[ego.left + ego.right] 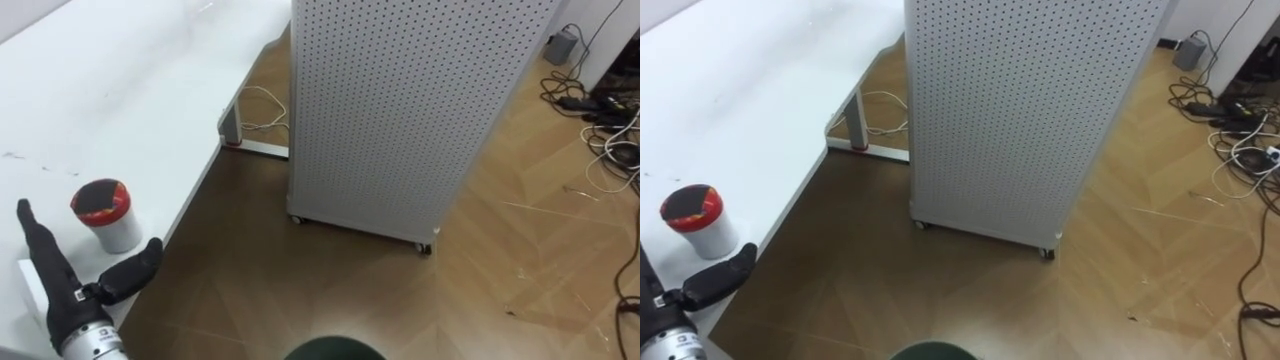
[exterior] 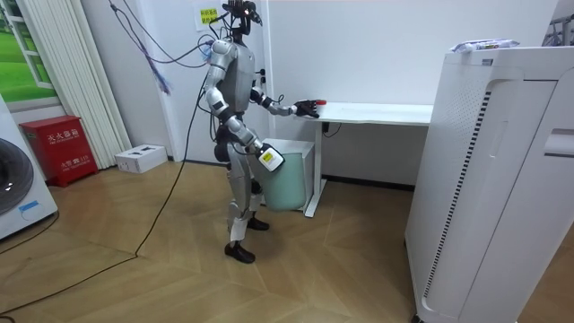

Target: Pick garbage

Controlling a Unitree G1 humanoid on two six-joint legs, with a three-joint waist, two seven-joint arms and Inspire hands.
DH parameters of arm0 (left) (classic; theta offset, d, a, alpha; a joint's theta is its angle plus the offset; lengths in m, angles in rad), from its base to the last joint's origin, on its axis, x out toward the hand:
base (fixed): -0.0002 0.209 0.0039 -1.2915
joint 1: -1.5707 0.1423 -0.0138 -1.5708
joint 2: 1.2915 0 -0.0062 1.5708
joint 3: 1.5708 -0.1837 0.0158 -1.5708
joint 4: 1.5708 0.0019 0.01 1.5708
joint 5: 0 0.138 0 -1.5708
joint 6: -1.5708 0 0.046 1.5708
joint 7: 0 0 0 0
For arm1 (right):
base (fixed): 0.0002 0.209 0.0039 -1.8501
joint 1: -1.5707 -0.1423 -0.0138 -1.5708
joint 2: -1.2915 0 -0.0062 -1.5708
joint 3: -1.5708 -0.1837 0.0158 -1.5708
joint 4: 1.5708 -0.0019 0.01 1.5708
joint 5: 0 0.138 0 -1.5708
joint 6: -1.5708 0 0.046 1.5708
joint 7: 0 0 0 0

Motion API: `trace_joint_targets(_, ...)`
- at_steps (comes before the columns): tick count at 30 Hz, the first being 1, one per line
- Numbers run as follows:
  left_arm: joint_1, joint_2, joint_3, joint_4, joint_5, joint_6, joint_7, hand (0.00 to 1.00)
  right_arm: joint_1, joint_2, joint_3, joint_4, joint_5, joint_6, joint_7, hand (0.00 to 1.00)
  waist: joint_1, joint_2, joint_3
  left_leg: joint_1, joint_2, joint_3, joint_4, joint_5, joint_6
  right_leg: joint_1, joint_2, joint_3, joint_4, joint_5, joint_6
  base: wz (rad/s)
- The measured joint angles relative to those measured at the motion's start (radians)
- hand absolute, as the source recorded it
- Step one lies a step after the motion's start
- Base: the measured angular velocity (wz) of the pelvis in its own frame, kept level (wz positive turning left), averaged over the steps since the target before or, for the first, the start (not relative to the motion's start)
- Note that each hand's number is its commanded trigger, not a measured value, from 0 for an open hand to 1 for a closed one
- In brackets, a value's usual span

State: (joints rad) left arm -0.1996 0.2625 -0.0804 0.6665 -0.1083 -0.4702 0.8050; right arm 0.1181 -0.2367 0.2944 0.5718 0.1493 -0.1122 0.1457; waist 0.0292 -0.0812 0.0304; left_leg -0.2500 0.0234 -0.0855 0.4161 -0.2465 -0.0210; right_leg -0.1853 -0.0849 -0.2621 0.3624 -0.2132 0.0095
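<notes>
A white cup (image 1: 105, 212) with a red rim and a dark patch on top stands near the front edge of the white table (image 1: 120, 90). My left hand (image 1: 60, 285) is held in the air just in front of it, open: its black fingers are stretched out level above the tabletop and its thumb is spread wide. On the back of the hand is a flat white plate (image 1: 28, 282). In the room view I stand at the table's end with the left arm held out to the cup (image 2: 321, 104), and my right hand (image 2: 269, 159) hangs by the hip.
A tall white perforated cabinet on castors (image 1: 400, 110) stands on the wood floor right of the table. Cables (image 1: 610, 120) lie at the far right. A pale green bin (image 2: 287, 179) sits under the table's end by my legs.
</notes>
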Motion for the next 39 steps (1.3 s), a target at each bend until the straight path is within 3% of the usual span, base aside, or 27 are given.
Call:
trace_joint_targets(6, -0.045, 0.000, 0.001, 0.042, -0.020, 0.007, -0.008, 0.00, 0.000, 0.000, 0.000, 0.005, 0.000, 0.000, 0.007, 1.00, -0.003, 0.012, 0.0084, -0.005, 0.000, 0.000, -0.002, 0.000, 0.000, -0.001, 0.000, -0.001, -0.002, 0.001, 0.000, 0.00)
trace_joint_targets(15, -0.060, 0.000, -0.001, 0.043, -0.020, 0.008, -0.012, 0.00, -0.002, 0.000, 0.007, 0.006, 0.000, 0.000, 0.010, 1.00, -0.003, 0.016, 0.0084, -0.017, 0.000, 0.000, 0.003, 0.000, 0.000, -0.014, -0.001, -0.001, 0.000, 0.002, 0.000, 0.00)
trace_joint_targets(32, -0.153, 0.001, -0.001, 0.110, -0.021, 0.073, -0.024, 0.00, -0.027, 0.000, 0.041, 0.031, 0.003, 0.004, 0.009, 1.00, -0.028, 0.020, 0.0100, -0.053, 0.001, 0.004, 0.043, -0.002, 0.002, -0.047, -0.004, 0.002, 0.039, 0.003, -0.002, 0.00)
trace_joint_targets(34, -0.158, 0.001, -0.001, 0.110, -0.036, 0.073, -0.020, 0.31, -0.029, 0.000, 0.042, 0.034, 0.003, 0.004, 0.009, 1.00, -0.027, 0.021, 0.0105, -0.055, 0.001, 0.014, 0.043, -0.002, 0.002, -0.060, -0.005, 0.012, 0.049, 0.003, -0.002, -0.12)
trace_joint_targets(35, -0.158, 0.002, 0.001, 0.110, -0.040, 0.073, -0.017, 0.35, -0.031, 0.000, 0.043, 0.035, 0.003, 0.004, 0.009, 1.00, -0.027, 0.023, 0.0118, -0.056, 0.001, 0.016, 0.043, -0.002, 0.003, -0.062, -0.005, 0.013, 0.052, 0.003, -0.002, -0.12)
trace_joint_targets(37, -0.168, 0.002, 0.003, 0.117, -0.057, 0.073, -0.010, 0.89, -0.036, 0.000, 0.044, 0.044, 0.003, 0.005, 0.009, 1.00, -0.030, 0.028, 0.0148, -0.056, 0.001, 0.018, 0.042, -0.002, 0.003, -0.064, -0.006, 0.014, 0.054, 0.003, -0.002, -0.02)
trace_joint_targets(38, -0.172, 0.002, 0.011, 0.118, -0.057, 0.073, -0.009, 0.98, -0.039, 0.000, 0.046, 0.045, 0.003, 0.005, 0.009, 1.00, -0.030, 0.029, 0.0151, -0.057, 0.001, 0.018, 0.042, -0.002, 0.003, -0.065, -0.006, 0.013, 0.055, 0.003, -0.003, 0.00)
trace_joint_targets(39, -0.173, 0.003, 0.018, 0.118, -0.057, 0.073, -0.007, 1.00, -0.041, 0.000, 0.046, 0.045, 0.003, 0.005, 0.009, 1.00, -0.029, 0.029, 0.0150, -0.057, 0.001, 0.018, 0.043, -0.002, 0.003, -0.066, -0.006, 0.013, 0.055, 0.003, -0.003, 0.00)
